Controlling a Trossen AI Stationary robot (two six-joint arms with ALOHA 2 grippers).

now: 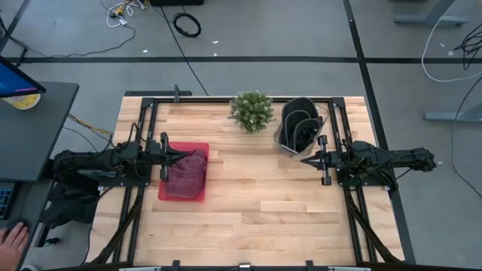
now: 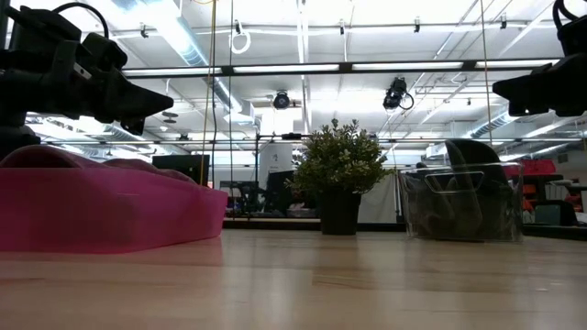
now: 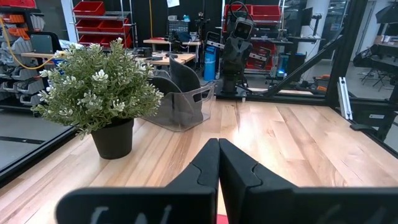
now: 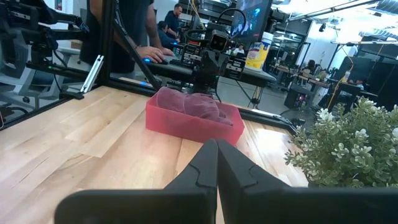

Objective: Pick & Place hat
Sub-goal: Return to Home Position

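A maroon hat (image 1: 187, 172) lies crumpled in a red tray (image 1: 199, 146) at the table's left, resting on the tray's floor. The right wrist view shows the hat (image 4: 189, 103) and tray (image 4: 186, 127) too. My left gripper (image 1: 178, 156) hovers shut just above the hat's left part. In the low view it (image 2: 163, 99) stands clear above the tray (image 2: 110, 213). My right gripper (image 1: 304, 159) is shut and raised at the table's right, beside a clear bin. Both wrist views show the fingers closed together: left (image 3: 218, 142), right (image 4: 217, 143).
A potted plant (image 1: 251, 111) stands at the far middle of the table. Right of it, a clear bin (image 1: 300, 124) holds dark hats. Bare wood lies between tray and bin and along the near side. A person's hand (image 1: 13, 239) rests off the table at the left.
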